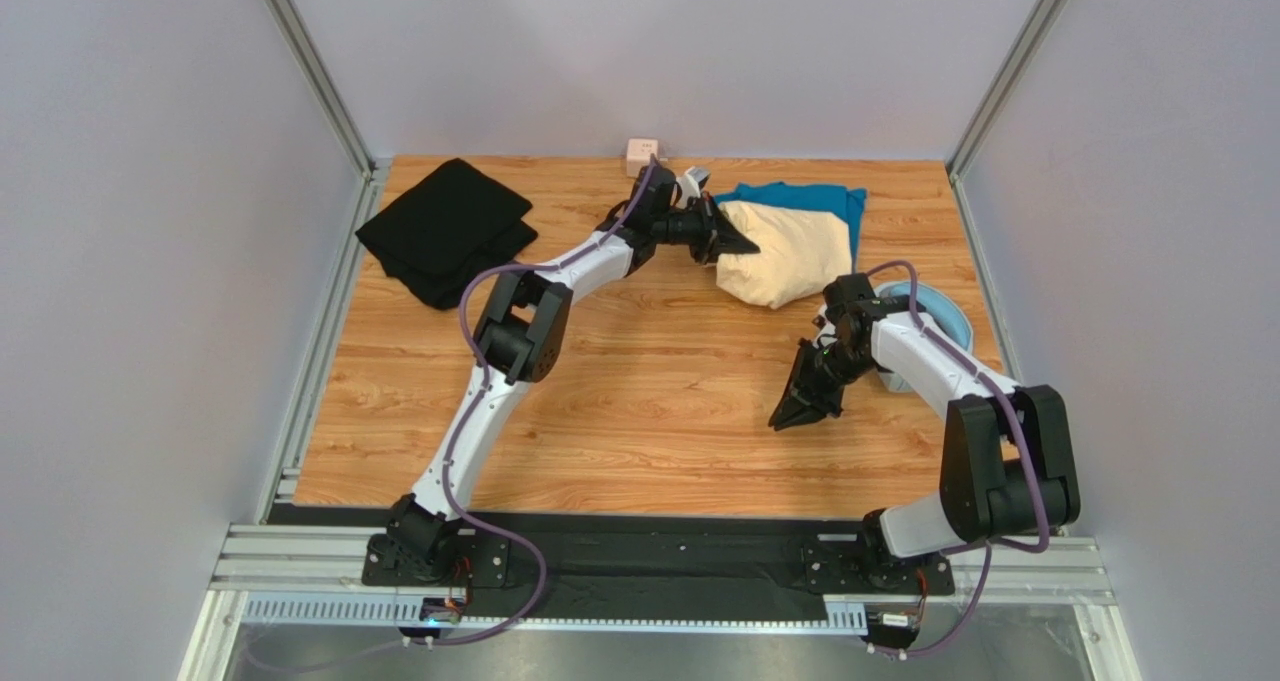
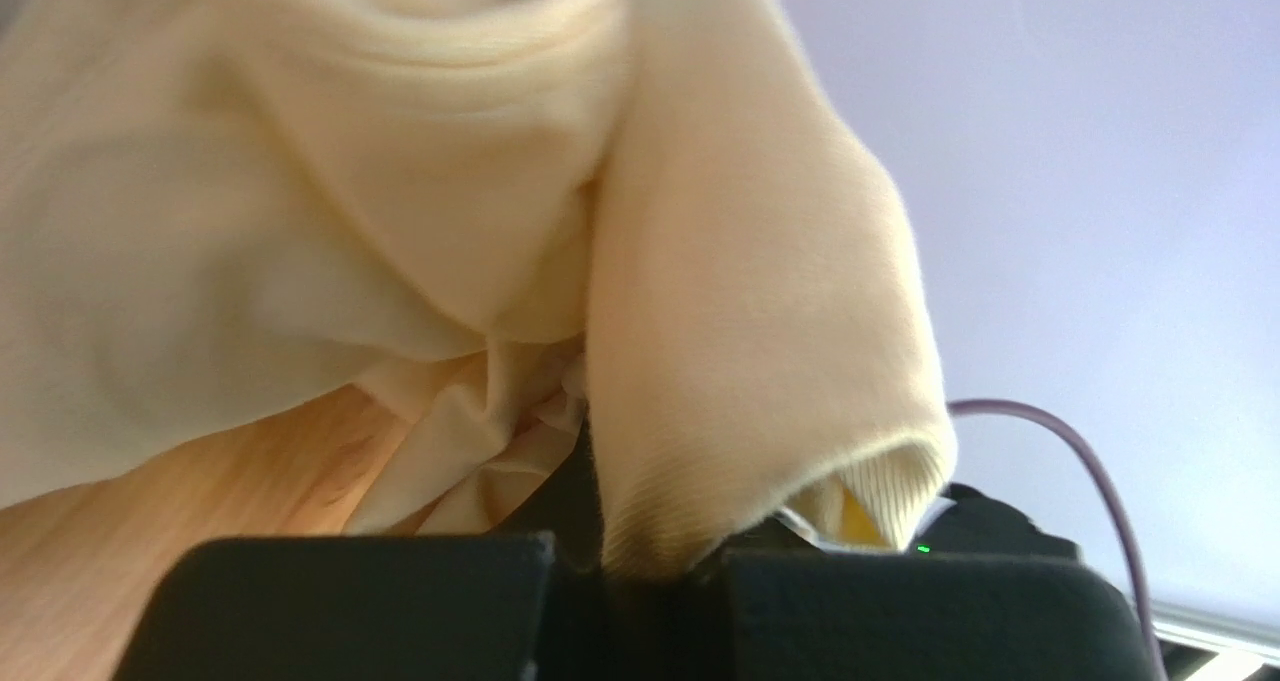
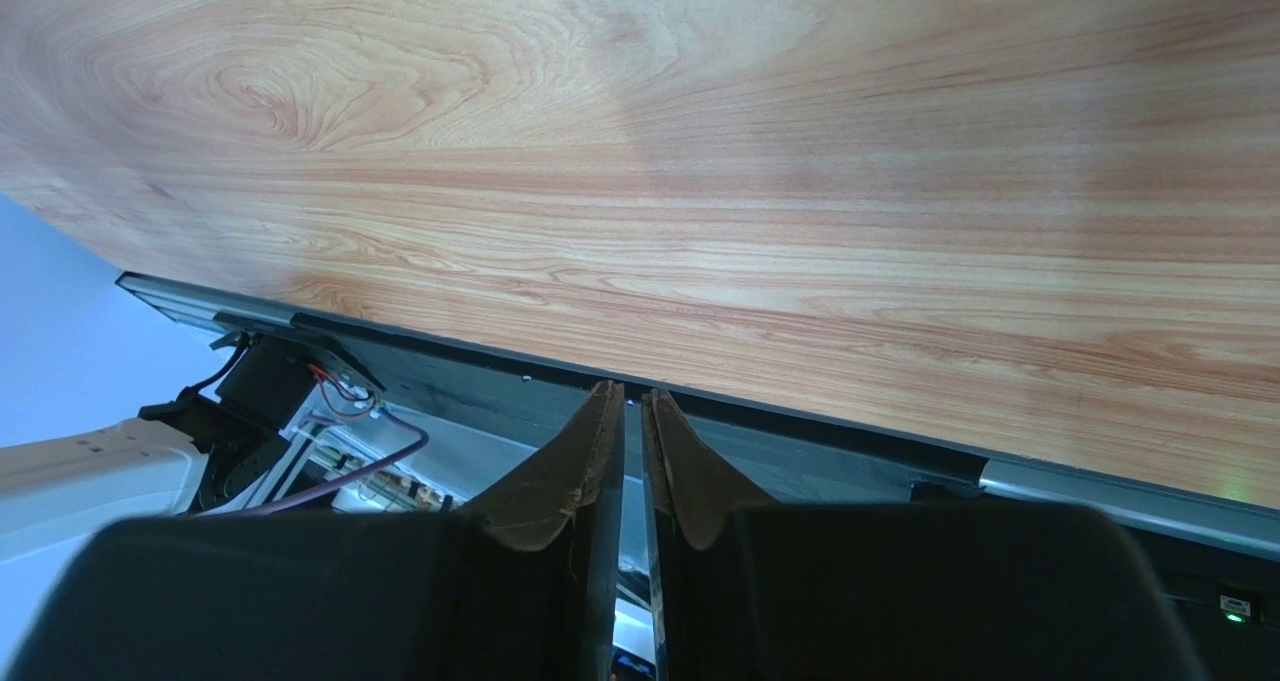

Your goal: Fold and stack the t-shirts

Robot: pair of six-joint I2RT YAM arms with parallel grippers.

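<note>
While the left gripper [image 1: 747,240] pinches the cream shirt [image 1: 796,261] at its edge, the fold calls for a low, even pull with the hem taut.
Black shirt [image 1: 446,231]: folded, far left. Cream shirt: bunched, soft, lying on the teal shirt [image 1: 812,197], far right. Right gripper [image 1: 792,407]: fingers nearly together, empty, above the table [image 1: 631,396].

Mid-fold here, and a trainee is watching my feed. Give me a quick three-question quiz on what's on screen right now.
1. Fill in: the folded black shirt lies at the table's far ___ corner.
2. True or false: the right gripper holds nothing.
3. The left gripper grips: A the black shirt, B the cream shirt, C nothing.
Key: 1 left; 2 true; 3 B.
</note>
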